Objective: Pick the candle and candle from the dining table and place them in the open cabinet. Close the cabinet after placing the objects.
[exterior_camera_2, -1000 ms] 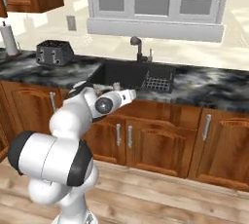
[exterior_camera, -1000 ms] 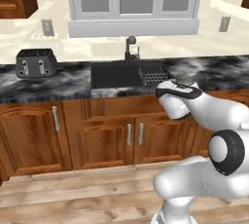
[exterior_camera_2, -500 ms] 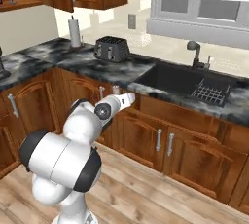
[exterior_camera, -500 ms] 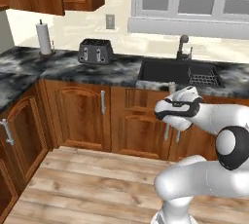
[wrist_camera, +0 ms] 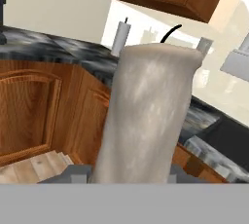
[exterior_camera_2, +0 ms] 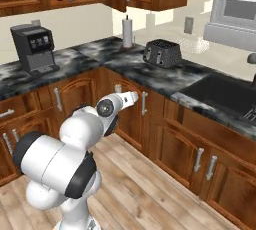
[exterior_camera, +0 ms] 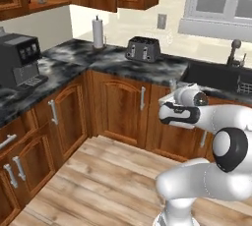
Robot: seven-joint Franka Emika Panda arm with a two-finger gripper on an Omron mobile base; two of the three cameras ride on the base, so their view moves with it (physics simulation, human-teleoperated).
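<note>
Along black marbled counter (exterior_camera: 113, 59): wooden cabinets (exterior_camera: 120, 104)

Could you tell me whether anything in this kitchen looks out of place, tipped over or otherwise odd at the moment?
Nothing stands out. The toaster, paper towel roll and coffee machine stand upright on the counter. The end effector holds the stubby candle, which leans a little in the hand view.
</note>
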